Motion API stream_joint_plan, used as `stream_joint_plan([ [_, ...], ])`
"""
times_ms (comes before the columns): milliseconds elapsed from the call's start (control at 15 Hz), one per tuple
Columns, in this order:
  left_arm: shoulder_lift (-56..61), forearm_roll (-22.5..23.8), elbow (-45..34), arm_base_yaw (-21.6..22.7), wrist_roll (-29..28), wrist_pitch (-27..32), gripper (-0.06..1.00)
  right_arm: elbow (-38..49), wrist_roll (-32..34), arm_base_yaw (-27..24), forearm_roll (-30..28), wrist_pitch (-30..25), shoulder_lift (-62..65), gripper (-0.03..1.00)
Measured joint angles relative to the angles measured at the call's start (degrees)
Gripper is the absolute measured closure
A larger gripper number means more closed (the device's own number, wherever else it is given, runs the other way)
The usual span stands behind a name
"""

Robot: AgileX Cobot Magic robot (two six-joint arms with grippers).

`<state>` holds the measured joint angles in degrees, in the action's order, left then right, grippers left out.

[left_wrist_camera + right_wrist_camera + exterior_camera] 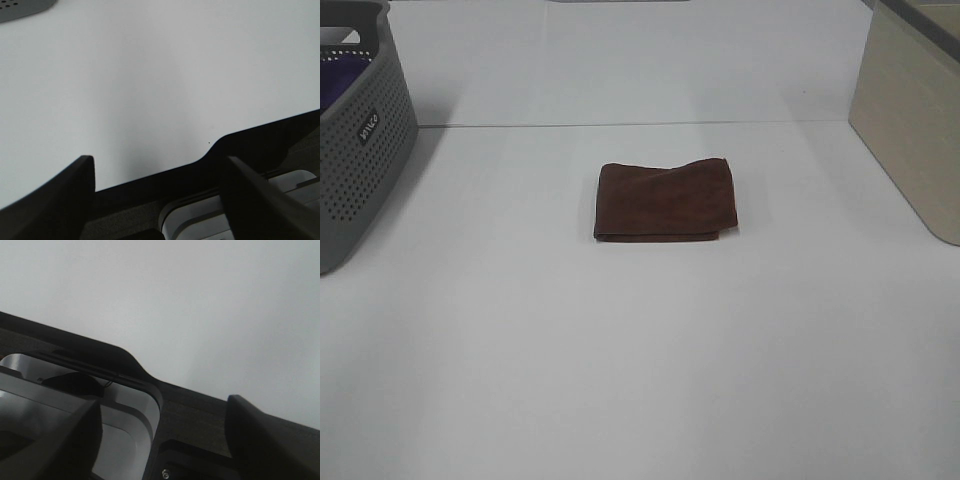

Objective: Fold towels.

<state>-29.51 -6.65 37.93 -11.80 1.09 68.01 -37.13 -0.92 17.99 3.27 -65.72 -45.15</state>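
Observation:
A dark brown towel lies folded into a small rectangle on the white table, near its middle. Neither arm shows in the exterior high view. In the left wrist view my left gripper is open and empty, its two dark fingers apart over the table's near edge. In the right wrist view my right gripper is open and empty too, its fingers apart over the table edge. The towel is in neither wrist view.
A grey perforated laundry basket stands at the far left, with a purple cloth inside; its corner also shows in the left wrist view. A beige bin stands at the far right.

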Motion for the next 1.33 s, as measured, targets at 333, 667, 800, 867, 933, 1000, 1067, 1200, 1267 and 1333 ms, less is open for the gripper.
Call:
stream_joint_plan([
  [333, 12.1, -3.8, -6.9, 0.0, 8.0, -2.0, 0.27, 6.4, -2.9, 0.0, -0.9, 2.5, 23.4, 0.3],
  [667, 12.8, -7.2, -8.9, 0.0, 12.3, -6.5, 0.27, 8.0, -5.5, 0.0, -0.5, 4.4, 32.6, 0.3],
  [800, 12.8, -5.9, -8.9, 0.0, 12.5, -6.7, 0.27, 8.1, -5.5, 0.0, -0.3, 4.4, 32.6, 0.3],
  [867, 12.8, -5.5, -8.9, 0.0, 12.5, -6.7, 0.27, 8.1, -5.5, 0.0, -0.3, 4.4, 32.6, 0.3],
  [933, 12.8, -5.3, -8.9, 0.0, 12.5, -6.8, 0.27, 8.1, -5.4, 0.0, -0.3, 4.4, 32.6, 0.3],
  [1000, 12.8, -5.3, -8.9, 0.0, 12.5, -6.9, 0.27, 8.1, -5.4, 0.0, -0.3, 4.5, 32.6, 0.3],
  [1067, 12.8, -4.9, -8.9, 0.0, 12.2, -6.9, 0.27, 8.1, -5.4, 0.0, -0.3, 4.5, 32.6, 0.3],
  [1200, 12.8, -3.9, -8.9, 0.0, 9.8, -7.0, 0.27, 8.1, -5.4, 0.0, -0.3, 4.5, 32.6, 0.3],
  [1267, 12.8, -2.9, -8.9, 0.0, 7.8, -7.2, 0.27, 8.1, -5.4, 0.0, -0.3, 4.5, 32.6, 0.3],
  [1333, 12.8, -1.8, -8.9, 0.0, 6.0, -7.3, 0.27, 8.1, -5.4, 0.0, -0.3, 4.5, 32.6, 0.3],
])
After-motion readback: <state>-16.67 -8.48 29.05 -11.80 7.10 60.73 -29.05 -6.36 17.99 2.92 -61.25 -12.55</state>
